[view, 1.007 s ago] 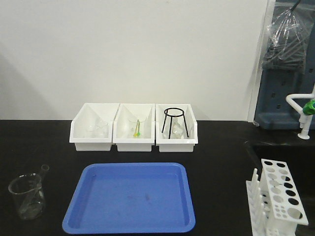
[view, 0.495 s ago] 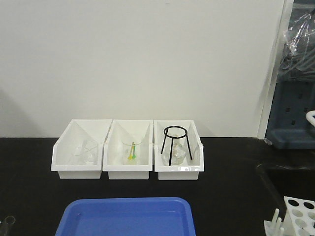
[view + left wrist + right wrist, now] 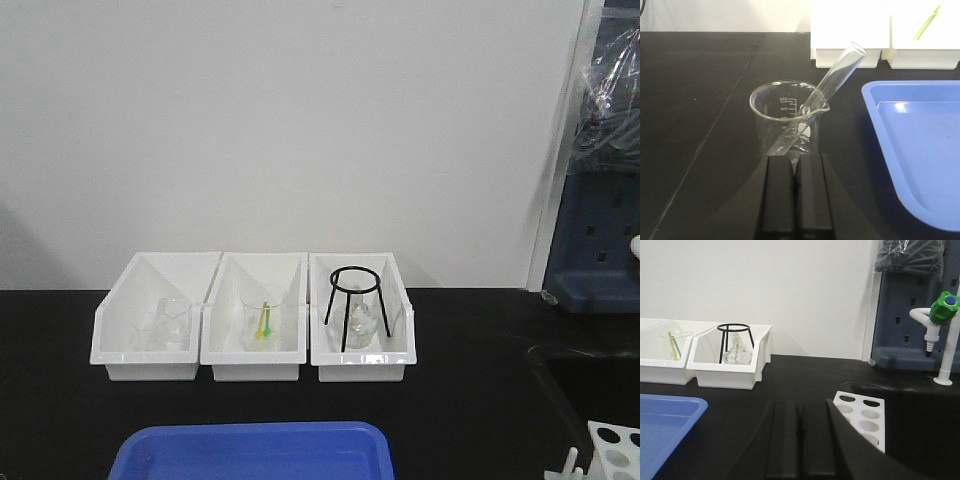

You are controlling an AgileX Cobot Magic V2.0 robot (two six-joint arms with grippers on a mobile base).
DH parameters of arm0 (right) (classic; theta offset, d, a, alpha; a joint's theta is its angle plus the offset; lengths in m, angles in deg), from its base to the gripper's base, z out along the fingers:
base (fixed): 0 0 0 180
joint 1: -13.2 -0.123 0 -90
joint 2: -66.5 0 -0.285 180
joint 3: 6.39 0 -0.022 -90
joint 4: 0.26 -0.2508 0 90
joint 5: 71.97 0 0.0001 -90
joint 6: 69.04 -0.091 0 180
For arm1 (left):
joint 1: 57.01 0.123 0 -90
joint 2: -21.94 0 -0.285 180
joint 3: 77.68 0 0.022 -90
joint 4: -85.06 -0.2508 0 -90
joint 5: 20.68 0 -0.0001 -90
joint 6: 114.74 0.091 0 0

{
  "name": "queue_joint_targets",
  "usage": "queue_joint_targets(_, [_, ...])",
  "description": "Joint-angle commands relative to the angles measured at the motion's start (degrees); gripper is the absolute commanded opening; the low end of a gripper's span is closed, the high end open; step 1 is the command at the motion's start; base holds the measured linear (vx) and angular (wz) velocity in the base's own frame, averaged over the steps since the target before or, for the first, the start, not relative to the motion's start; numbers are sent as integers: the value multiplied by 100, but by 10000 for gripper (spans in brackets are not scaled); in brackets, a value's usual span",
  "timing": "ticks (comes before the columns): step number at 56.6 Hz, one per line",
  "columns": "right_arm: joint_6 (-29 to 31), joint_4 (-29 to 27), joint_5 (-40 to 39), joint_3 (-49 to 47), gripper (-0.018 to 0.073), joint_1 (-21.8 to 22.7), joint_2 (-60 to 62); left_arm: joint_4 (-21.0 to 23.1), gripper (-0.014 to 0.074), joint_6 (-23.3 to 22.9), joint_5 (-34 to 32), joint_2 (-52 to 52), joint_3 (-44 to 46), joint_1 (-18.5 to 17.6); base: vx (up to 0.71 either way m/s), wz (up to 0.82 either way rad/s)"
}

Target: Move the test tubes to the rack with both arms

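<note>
Trouble — left pincer (image 3: 796, 161), pressed together like the right pincer (image 3: 799, 409), could knock the beaker (image 3: 774, 120) over, spilling its leaning test tube (image 3: 837, 72).

3 white bins (image 3: 252, 370) behind blue tray (image 3: 250, 433); tripod (image 3: 340, 320) in rightmost.

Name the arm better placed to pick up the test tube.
Left. The left gripper sits directly before the beaker with the test tube leaning inside; the right gripper faces the rack, no tube in view.
</note>
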Motion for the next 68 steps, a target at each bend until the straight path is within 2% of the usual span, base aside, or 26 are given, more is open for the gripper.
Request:
queue_joint_targets(1, [45, 29, -449, 77, -8, 16, 60, 15, -4, -54, -439, -69, 149, 3, 0, 0])
queue_joint_targets(17, [45, 29, -449, 77, -8, 16, 60, 0, -4, -35, -439, -69, 149, 3, 0, 0])
queue_joint_targets(25, [45, 29, -506, 77, -8, 16, 60, -518, -4, 413, -424, -69, 149, 3, 0, 0])
queue_joint_targets(31, [45, 29, -532, 77, -8, 16, 60, -538, -4, 456, -431, -69, 149, 3, 0, 0])
queue_joint_targets(41, [52, 29, -607, 77, -8, 21, 60, -1038, -4, 888, -436, -69, 149, 3, 0, 0])
queue_joint_targets(52, [52, 29, -655, 77, -8, 21, 60, -1301, -4, 888, -462, -69, 149, 3, 0, 0])
queue_joint_targets(60, [52, 23, -659, 72, -8, 16, 60, -1377, -4, 802, -1077, -69, 154, 3, 0, 0])
queue_joint_targets(63, [52, 23, -666, 30, -8, 15, 60, -1377, -4, 734, -1534, -69, 154, 3, 0, 0])
queue_joint_targets(68, [52, 29, -626, -183, -8, 15, 55, -1377, -4, 573, -2651, -69, 154, 3, 0, 0])
